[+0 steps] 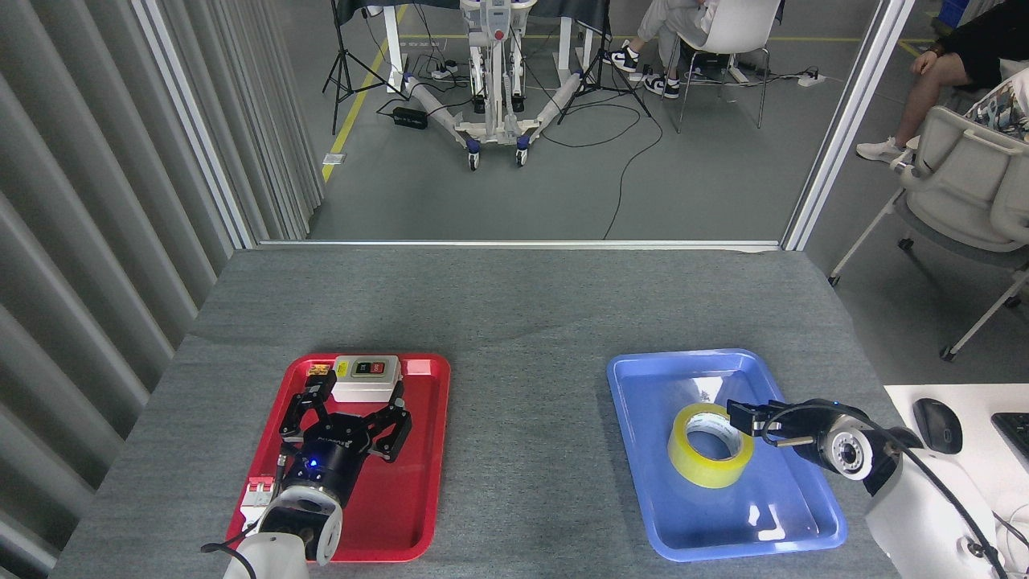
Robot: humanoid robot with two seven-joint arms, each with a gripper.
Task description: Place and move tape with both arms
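Observation:
The tape, a yellow roll with a white core, lies flat in the middle of the blue tray. My right gripper comes in from the right, its dark tip at the roll's upper right rim. The tip is small and dark, so whether it holds the rim is unclear. Over the red tray on the left, my left gripper stands open. Its black fingers are spread just in front of a white switch box, with nothing between them.
The red tray also holds a white and red breaker at its left edge and a small yellow part at the back. A white desk with a mouse lies to the right. A grey chair and seated people are beyond the table.

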